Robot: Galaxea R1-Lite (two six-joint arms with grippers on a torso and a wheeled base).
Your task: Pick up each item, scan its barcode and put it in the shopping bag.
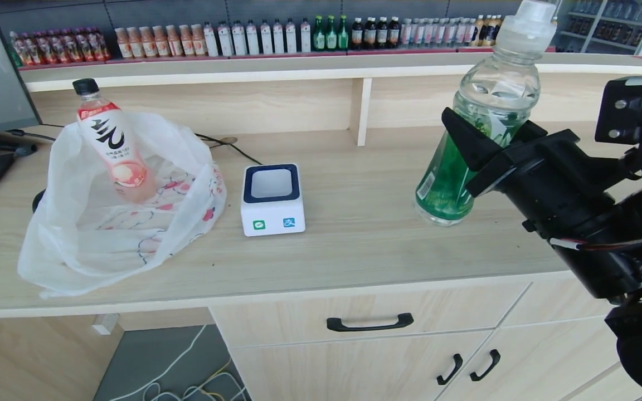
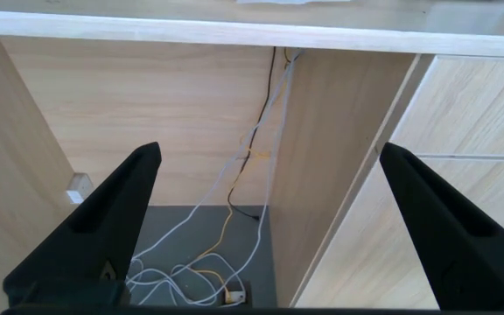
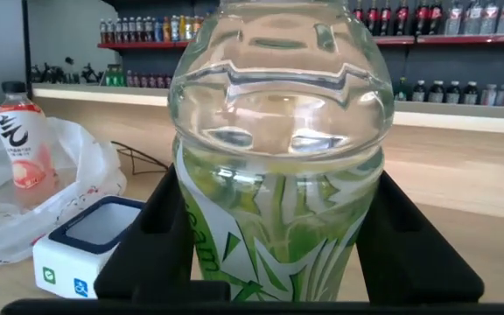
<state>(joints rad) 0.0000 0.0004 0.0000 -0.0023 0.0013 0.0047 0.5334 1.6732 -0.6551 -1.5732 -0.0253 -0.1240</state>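
Green-label bottle [image 3: 278,131] is nearest, pinched at mid-body by the right gripper [image 3: 278,254], one dark finger on each side of the label. From the head camera it stands to the right of the scanner [image 1: 272,197] on the counter [image 1: 354,245], near upright with a slight lean. Can't tell if its base touches the wood or is just off it. Cap on, mostly full of clear liquid.

Scanner has its window facing up, between this bottle and the shopping bag [image 1: 120,234]. Bag is slumped open at the counter's left end, with a pink bottle [image 1: 112,150] leaning inside it.

Risks, as judgement:
- Full bottle on a smooth, ribbed body could slip or swing in the fingers during a tilt to the window.
- Barcode side unclear; if it faces away from the window, the scan misses.
- A low pass could clip the scanner.
- Bag is floppy; the rim may fold in, or the new bottle may knock the pink bottle over.

Right arm comes in from the right at bottle height, wrist about level, fingers pointing toward the scanner side. Left gripper [image 2: 269,150] is empty, jaws spread wide, hanging low in front of the open bay under the counter where loose cables [image 2: 234,236] run.
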